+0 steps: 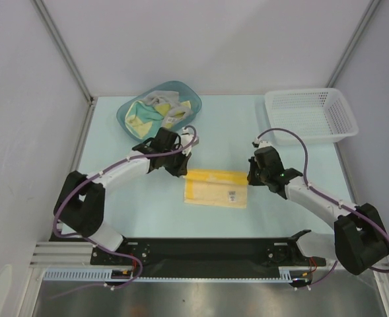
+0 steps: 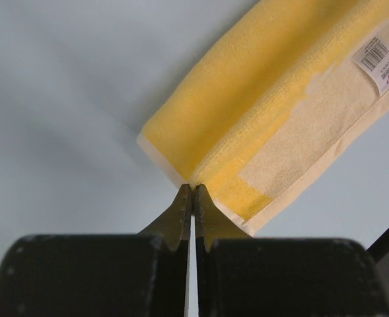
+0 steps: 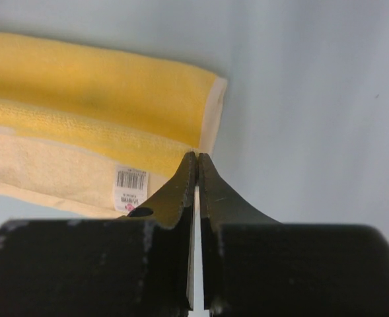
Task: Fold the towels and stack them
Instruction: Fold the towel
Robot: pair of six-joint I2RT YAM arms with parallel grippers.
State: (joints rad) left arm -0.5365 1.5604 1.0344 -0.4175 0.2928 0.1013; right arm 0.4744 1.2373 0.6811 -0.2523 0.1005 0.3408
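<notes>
A bright yellow terry towel with a cream underside (image 1: pixel 215 188) lies on the pale table (image 1: pixel 135 208), midway between the two arms, its far edge held up by both grippers. It is being folded lengthwise into a long band. A strip of the cream face shows along its near edge, where a small white barcode tag (image 1: pixel 232 195) sits.

The left gripper (image 1: pixel 179 169) is at the band's left short end and the right gripper (image 1: pixel 251 179) is at its right short end. In both wrist views the jaws are closed tip to tip, right at the edge of the cloth (image 2: pixel 267 112) (image 3: pixel 95 92). No fabric shows between them, but they are shut on the towel's edge, one at each end.

By my reading, the first fold of this towel is still under way, and bringing the held edge on toward the near edge is due next.

Behind the left arm, a teal translucent plastic tub (image 1: pixel 122 116) holds several crumpled towels (image 1: pixel 146 113) in cream-with-teal and yellow, none of them folded. The white mesh plastic basket (image 1: pixel 340 113) at the far right has nothing visible in it.

No stack has been started, so most of the job is left: finish this towel, then fold the ones in the tub and pile them.
</notes>
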